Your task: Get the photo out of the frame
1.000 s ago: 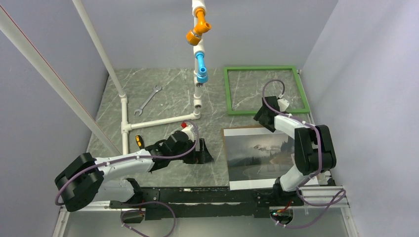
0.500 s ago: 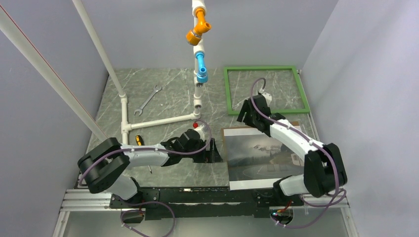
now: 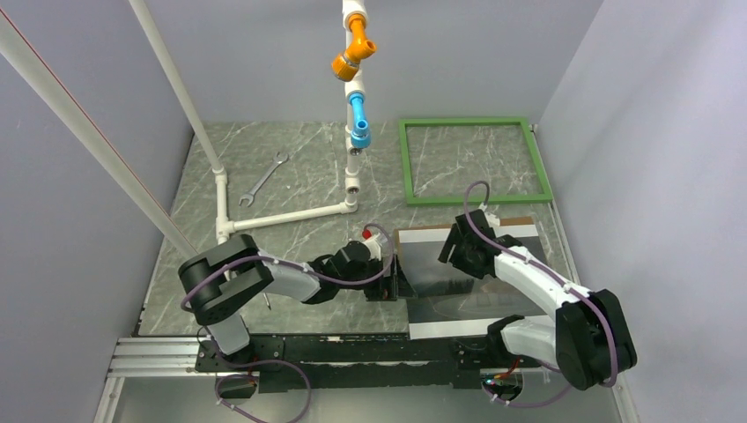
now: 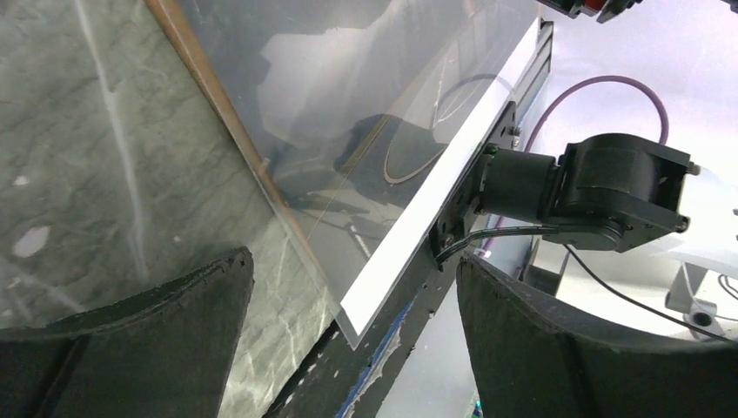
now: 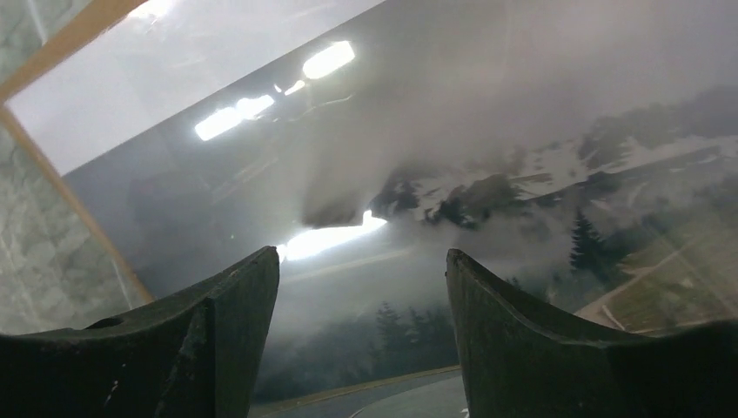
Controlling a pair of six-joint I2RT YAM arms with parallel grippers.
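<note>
The photo (image 3: 432, 293), a dark misty print with a white border, lies flat at the near right on a brown backing panel (image 3: 520, 221). The empty green frame (image 3: 480, 200) lies behind it at the back right. My left gripper (image 3: 396, 280) is open, low at the photo's left edge. In the left wrist view its open jaws (image 4: 352, 340) straddle the near-left corner of the photo (image 4: 435, 200). My right gripper (image 3: 451, 251) is open just above the photo's upper left part. The photo (image 5: 452, 131) fills the right wrist view between the open fingers (image 5: 361, 331).
A white pipe assembly (image 3: 282, 216) with blue and orange fittings (image 3: 359, 115) stands left of centre. A wrench (image 3: 264, 179) lies at the back left. The black rail (image 3: 352, 348) runs along the near edge, close under the photo's corner. Walls close in on both sides.
My left gripper has moved right to the photo's left edge. My right gripper has come back from beside the green frame to over the photo. The photo has not moved.
</note>
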